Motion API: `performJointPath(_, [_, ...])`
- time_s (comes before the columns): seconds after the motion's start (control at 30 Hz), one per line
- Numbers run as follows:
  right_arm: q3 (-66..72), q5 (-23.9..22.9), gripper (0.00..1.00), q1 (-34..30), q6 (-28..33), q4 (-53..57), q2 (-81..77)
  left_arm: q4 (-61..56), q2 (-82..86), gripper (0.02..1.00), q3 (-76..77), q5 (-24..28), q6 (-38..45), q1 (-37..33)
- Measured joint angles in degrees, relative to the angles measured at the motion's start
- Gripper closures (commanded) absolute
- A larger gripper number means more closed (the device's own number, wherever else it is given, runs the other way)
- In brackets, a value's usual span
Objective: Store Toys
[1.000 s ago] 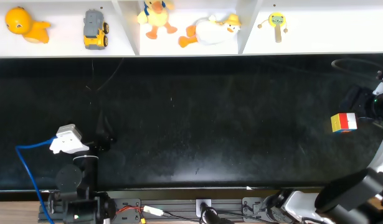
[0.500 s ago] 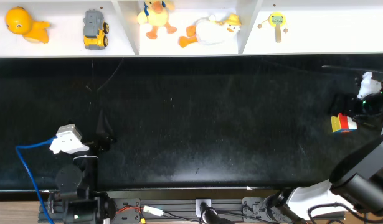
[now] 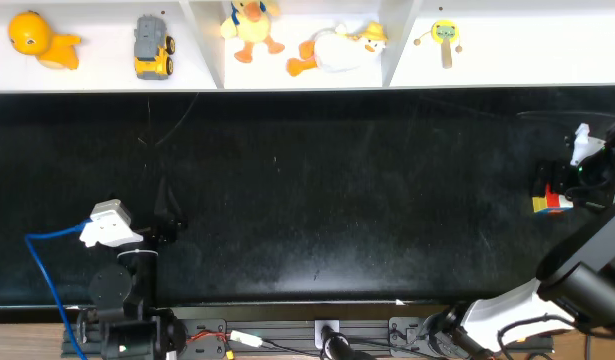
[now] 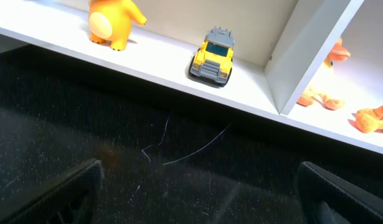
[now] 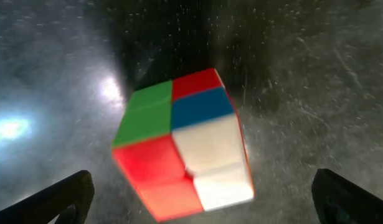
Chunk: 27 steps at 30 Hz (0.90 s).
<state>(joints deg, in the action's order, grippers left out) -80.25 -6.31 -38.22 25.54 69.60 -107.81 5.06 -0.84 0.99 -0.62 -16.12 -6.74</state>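
Observation:
A multicoloured puzzle cube (image 3: 550, 204) lies on the black table near its right edge. My right gripper (image 3: 562, 183) hangs just over it and hides part of it from above. In the right wrist view the cube (image 5: 185, 146) sits tilted, with red, green, blue and white faces, and the right gripper (image 5: 202, 186) is open with one finger on each side of it, not touching. My left gripper (image 3: 168, 217) is held up at the table's front left. It stands open (image 4: 198, 171) over bare table and faces the shelf.
A white shelf (image 3: 307, 80) with dividers runs along the back. It holds an orange duck (image 3: 42, 40), a yellow truck (image 3: 152, 47), a plush duck (image 3: 252, 28), a white plush goose (image 3: 337, 48) and a small yellow toy (image 3: 445, 38). A blue cable (image 3: 47, 270) trails by the left arm.
My right gripper has swung in from the right edge and come down over the cube, which now shows only partly from above. The left arm has not moved.

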Motion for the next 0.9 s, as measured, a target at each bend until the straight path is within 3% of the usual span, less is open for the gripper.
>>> performJointPath(0.9, [3.74,8.00,0.029,0.00,3.02,-7.06,-0.79,0.00,0.00,0.020,0.00,0.00,0.00,0.00])
